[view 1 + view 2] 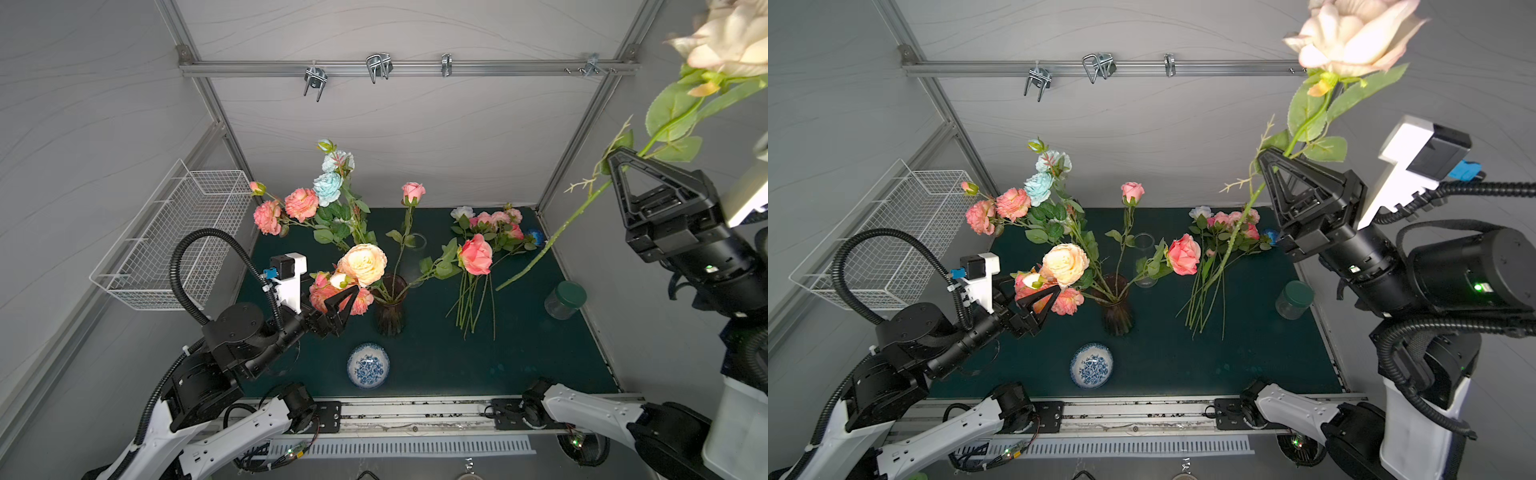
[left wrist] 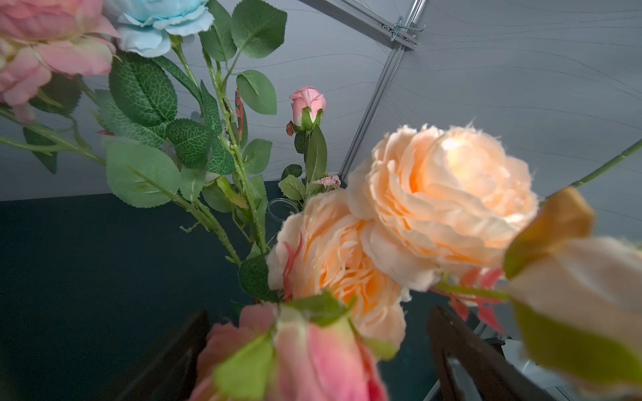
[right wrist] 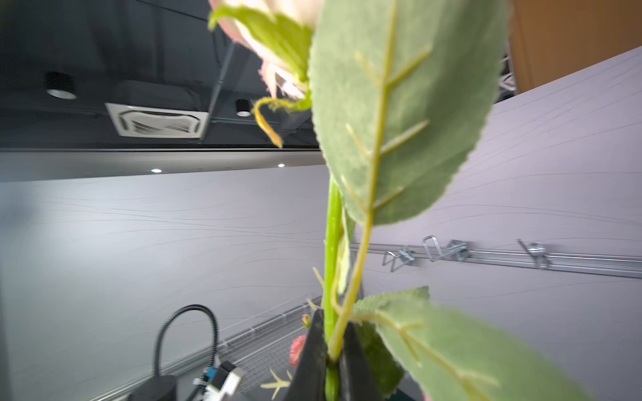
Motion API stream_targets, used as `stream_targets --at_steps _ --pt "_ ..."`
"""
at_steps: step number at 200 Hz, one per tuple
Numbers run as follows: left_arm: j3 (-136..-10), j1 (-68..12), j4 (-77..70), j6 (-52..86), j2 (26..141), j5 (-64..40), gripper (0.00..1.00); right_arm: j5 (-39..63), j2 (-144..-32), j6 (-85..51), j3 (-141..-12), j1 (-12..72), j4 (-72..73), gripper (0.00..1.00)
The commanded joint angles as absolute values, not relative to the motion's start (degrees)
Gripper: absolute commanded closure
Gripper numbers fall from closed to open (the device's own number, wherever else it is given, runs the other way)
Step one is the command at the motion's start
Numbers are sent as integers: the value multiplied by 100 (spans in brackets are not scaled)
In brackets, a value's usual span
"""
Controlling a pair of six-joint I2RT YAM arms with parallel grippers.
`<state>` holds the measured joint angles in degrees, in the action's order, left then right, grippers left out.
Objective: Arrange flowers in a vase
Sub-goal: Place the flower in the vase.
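Dark bench (image 1: 457,365) carries a vase (image 1: 388,316) holding roses (image 1: 362,264), a loose bunch (image 1: 473,299) lying beside it, a patterned bowl (image 1: 368,365), a lidded jar (image 1: 565,299). Blooms crowd the left wrist view (vase itself hidden there). Left fingers (image 2: 458,347) spread wide either side of a coral bloom (image 2: 312,354); contact unclear. Right fingers (image 3: 307,361) clamped on the stem of a cream rose (image 1: 1350,37), held high over the bench's right edge.

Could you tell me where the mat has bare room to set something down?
The widest bare patch is at the near right of the mat, bordered by the patterned bowl, the loose flowers and the lidded jar. It is crowded around the vase, by the open left gripper.
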<state>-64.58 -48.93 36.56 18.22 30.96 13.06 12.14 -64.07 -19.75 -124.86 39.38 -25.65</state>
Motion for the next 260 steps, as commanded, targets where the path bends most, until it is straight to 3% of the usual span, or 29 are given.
stream_targets --at_steps 1,45,92,183,260 --pt "-6451 -4913 3468 1857 3075 1397 1 2585 -7221 -3196 -12908 3975 -2332 100" --pt "-6447 -4913 3507 1846 3019 1468 1 2447 -8122 -3388 -13336 4477 -1784 100" --pt "-6434 -4913 3490 1837 3015 1478 0 1775 -8468 -2665 -12070 5016 -383 100" --pt "-6441 -4914 3538 1775 2883 1472 1 1488 -8698 -2175 -10187 5155 1641 100" --pt "-6469 -4913 3599 1758 2821 1468 0 1509 -8156 -1439 -8312 5335 2194 100"
